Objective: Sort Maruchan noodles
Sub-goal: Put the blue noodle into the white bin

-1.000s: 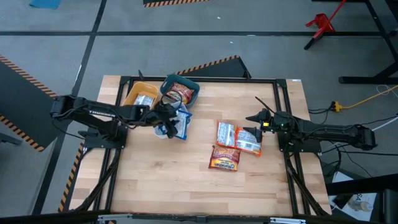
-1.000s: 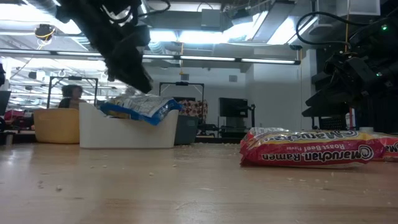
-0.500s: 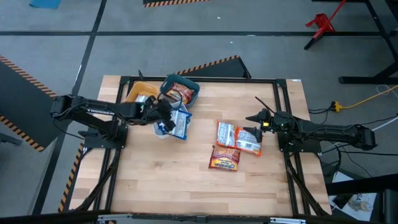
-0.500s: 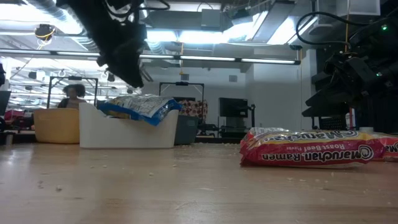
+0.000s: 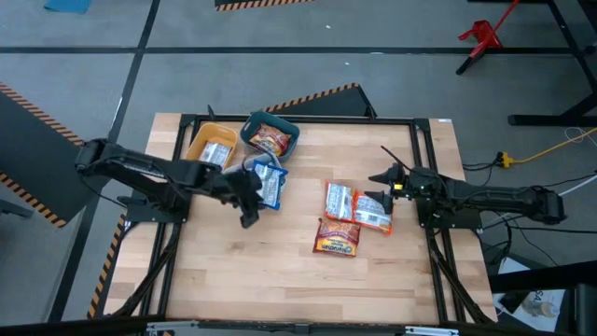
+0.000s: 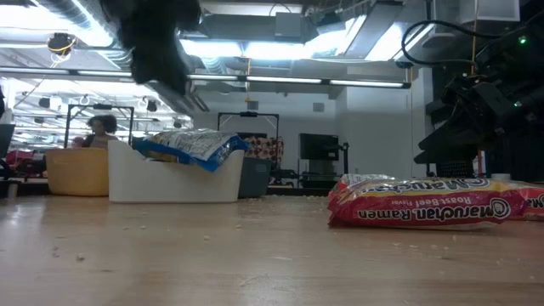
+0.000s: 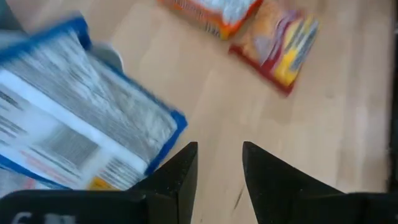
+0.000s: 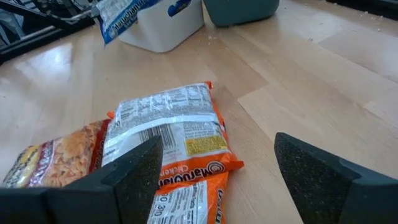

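Blue-white noodle packets (image 5: 267, 179) lie piled in the white bin (image 6: 170, 180), and the top one (image 7: 81, 124) sticks out over its rim. The yellow bin (image 5: 198, 140) holds a silvery packet, the teal bin (image 5: 283, 128) a red one. Two orange-silver packets (image 5: 339, 200) (image 5: 374, 214) and a red-orange one (image 5: 338, 238) lie flat on the table. My left gripper (image 5: 249, 217) (image 7: 219, 167) is open with nothing between its fingers, just on the near side of the white bin. My right gripper (image 5: 381, 176) (image 8: 217, 180) is open wide above the loose packets (image 8: 168, 124).
The three bins stand close together at the table's far left. A black frame (image 5: 298, 119) runs round the tabletop. Bare wood lies along the near edge and between the bins and the loose packets. A person (image 6: 98, 129) shows in the room beyond the table.
My left gripper has drawn back from above the white bin toward the table's near edge and risen a little. The blue-white packets have stayed where they lay in the bin.
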